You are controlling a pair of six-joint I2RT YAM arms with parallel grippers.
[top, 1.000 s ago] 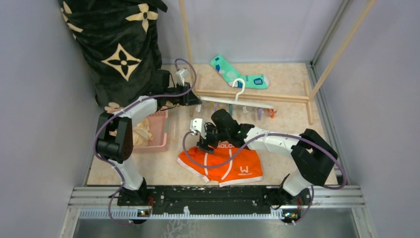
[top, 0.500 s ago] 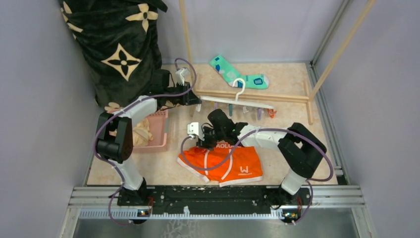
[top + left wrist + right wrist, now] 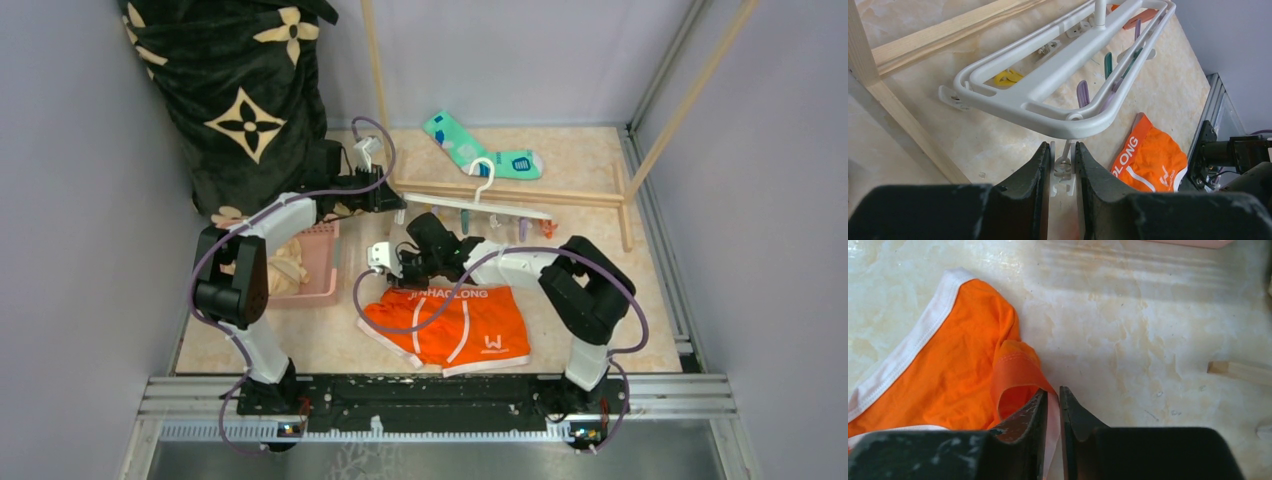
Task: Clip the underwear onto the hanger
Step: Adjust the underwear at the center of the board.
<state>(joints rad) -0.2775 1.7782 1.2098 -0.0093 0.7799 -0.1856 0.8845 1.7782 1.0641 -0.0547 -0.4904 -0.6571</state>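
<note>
Our right gripper (image 3: 1053,396) now pinches the waistband corner of the underwear (image 3: 948,365), its jaws narrowed from the wide spread of a second ago. It has slid toward 9 o'clock, uncovering the whole waistband lettering. The underwear lies on the table (image 3: 310,345), at 6 o'clock from the hanger (image 3: 478,207). Our left gripper (image 3: 1063,150) stays pressed on a white clothespin (image 3: 1063,170) at the hanger's 9 o'clock end

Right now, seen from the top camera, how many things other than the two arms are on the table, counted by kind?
orange boxer briefs: 1
teal patterned sock: 1
cream cloth: 1
black flower-print fabric: 1
pink basket: 1
white clip hanger: 1
wooden rack: 1
Total: 7
</note>
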